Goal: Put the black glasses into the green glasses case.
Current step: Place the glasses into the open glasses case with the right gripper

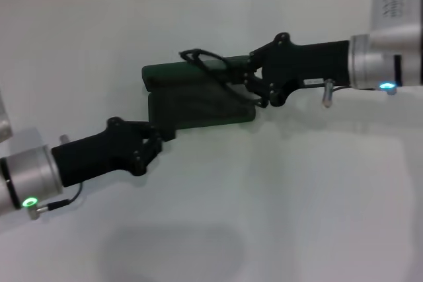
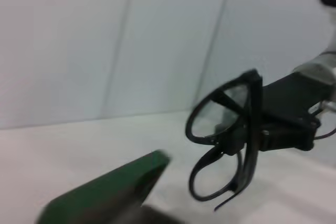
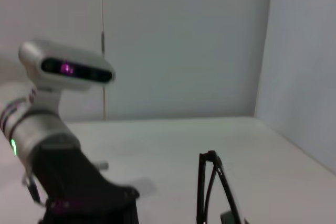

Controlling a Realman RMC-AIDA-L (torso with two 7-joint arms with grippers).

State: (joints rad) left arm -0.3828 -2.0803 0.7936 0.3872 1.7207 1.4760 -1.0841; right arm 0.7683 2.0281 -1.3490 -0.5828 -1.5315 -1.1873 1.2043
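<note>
Holding glasses (image 1: pixel 210 65) pinched in right gripper (image 1: pixel 254 87) just above open case (image 1: pixel 198 97), left gripper (image 1: pixel 155 140) empty by case's near edge. Placing step in hand; next, lowering frames level into tray, then releasing.

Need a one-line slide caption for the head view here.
Right gripper holds the black glasses over the open green glasses case; left gripper is beside its near corner.

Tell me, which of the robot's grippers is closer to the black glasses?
The right one. The right gripper holds the black glasses above the open green glasses case. The left gripper is at the case's near left corner, farther from the glasses.
</note>
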